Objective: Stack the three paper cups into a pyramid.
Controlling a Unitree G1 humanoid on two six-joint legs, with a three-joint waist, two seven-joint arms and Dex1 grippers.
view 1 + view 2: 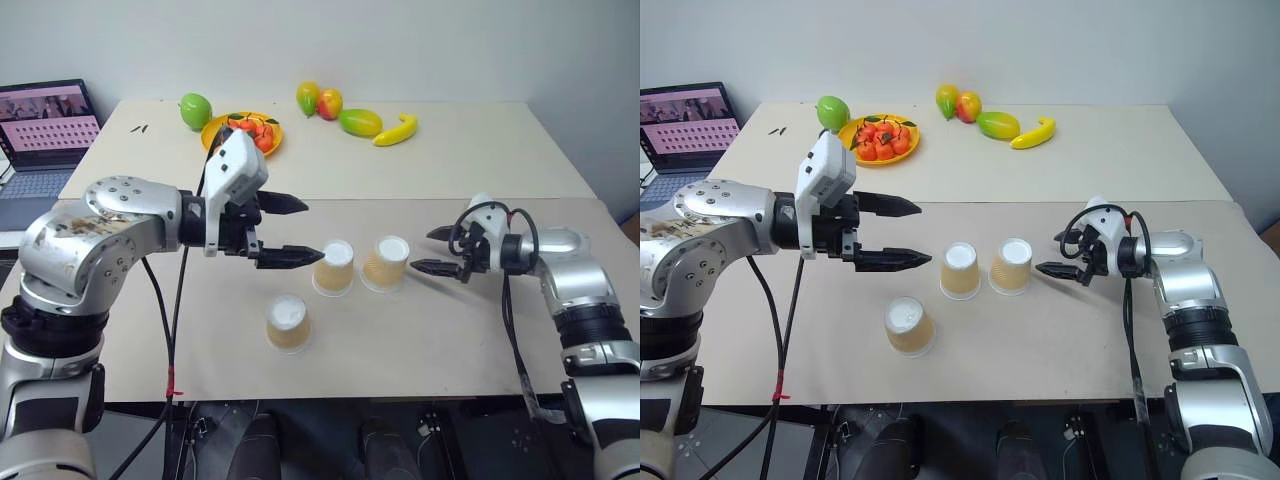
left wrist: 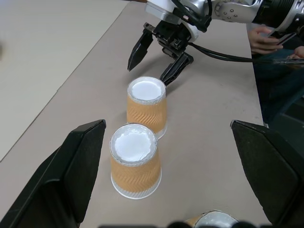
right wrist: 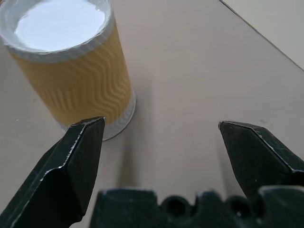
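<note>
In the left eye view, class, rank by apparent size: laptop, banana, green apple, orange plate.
1. laptop, though cut off by the frame edge
2. orange plate
3. banana
4. green apple
The banana and apple are close; the banana is longer.

Left end effector [image 1: 283, 231] raised, fingers spread wide, empty; right end effector [image 1: 433, 251] low, spread, empty

Far across the table [image 1: 470, 150]: green apple [image 1: 196, 110], yellow plate [image 1: 213, 134] of orange fruit, mangoes [image 1: 320, 101], banana [image 1: 397, 131]. Far left, open laptop [image 1: 42, 135]. Person's hand [image 2: 264, 39] beyond the far right edge.
</note>
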